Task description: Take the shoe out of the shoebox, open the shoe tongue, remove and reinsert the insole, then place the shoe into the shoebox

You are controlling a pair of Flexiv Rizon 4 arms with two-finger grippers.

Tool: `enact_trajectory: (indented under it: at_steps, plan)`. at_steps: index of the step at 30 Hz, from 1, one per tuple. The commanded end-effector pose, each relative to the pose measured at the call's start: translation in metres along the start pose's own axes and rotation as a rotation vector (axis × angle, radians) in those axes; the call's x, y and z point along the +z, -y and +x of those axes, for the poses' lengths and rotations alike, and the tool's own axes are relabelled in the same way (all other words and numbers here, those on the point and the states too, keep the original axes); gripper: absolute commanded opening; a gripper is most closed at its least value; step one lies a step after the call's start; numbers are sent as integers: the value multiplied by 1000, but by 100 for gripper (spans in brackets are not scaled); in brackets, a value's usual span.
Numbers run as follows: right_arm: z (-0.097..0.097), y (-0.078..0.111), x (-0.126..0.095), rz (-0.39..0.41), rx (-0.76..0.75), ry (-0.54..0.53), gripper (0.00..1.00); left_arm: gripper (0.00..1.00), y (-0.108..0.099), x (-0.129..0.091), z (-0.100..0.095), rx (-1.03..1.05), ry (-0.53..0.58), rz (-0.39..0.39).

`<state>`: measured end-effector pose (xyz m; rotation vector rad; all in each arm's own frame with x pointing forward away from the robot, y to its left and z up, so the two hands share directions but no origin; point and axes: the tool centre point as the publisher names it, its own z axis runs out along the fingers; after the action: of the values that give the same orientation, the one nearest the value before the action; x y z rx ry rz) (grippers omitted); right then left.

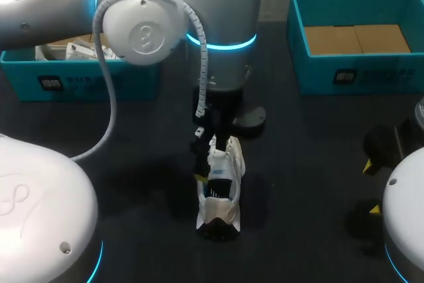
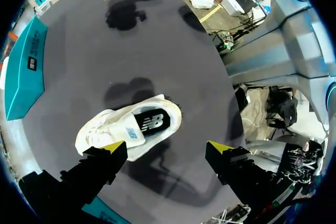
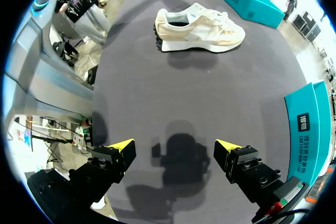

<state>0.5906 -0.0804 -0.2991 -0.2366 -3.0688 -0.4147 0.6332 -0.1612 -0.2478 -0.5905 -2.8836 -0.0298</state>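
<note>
Left wrist view gives you the left claw [image 2: 167, 147] hanging above the table [image 2: 157, 40], jaws spread wide and holding nothing. One yellow tip overlaps the edge of the shoe [image 2: 128, 127]; you cannot tell whether it touches. The rest of the shoe lies under the claw, partly between the fingers.

Your right claw [image 3: 175, 144] hovers over bare table near the right edge. It is also wide and empty, with its own shadow just beneath it and the shoe well ahead of it.

The table is flat, dark grey and matte, and you see soft shadows under both arms. Two teal, open-topped, rectangular boxes sit along the far side. The left box [image 1: 79, 81] holds white things that the left arm mostly hides. The right box [image 1: 298, 38] has flat brown cardboard panels on its floor.

You find the shoe in the middle of the table, upright on its sole, outside both boxes and well apart from them. It is a low sneaker with a white mesh upper, cream suede-like panels, white laces and a thick white midsole. Black tread shows at the heel, and a dark insole shows through the opening.
</note>
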Motion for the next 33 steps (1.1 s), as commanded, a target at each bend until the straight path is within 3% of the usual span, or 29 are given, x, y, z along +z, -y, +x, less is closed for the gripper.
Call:
enact_trajectory:
  at_steps: [1, 9, 14, 25, 33]
  plan:
    - [2, 1, 0, 2, -1, 3, 100, 100, 1, 0, 0, -1, 0, -3]
    - [2, 1, 0, 2, -1, 3, 100, 100, 3, 8, 8, -46, -11, 10]
    - [2, 1, 0, 2, -1, 3, 100, 100, 8, 26, 23, -66, 15, -3]
    - [2, 1, 0, 2, -1, 3, 100, 100, 12, 59, 33, -115, 3, -12]
    - [2, 1, 0, 2, -1, 3, 100, 100, 16, 82, 26, -200, 25, -10]
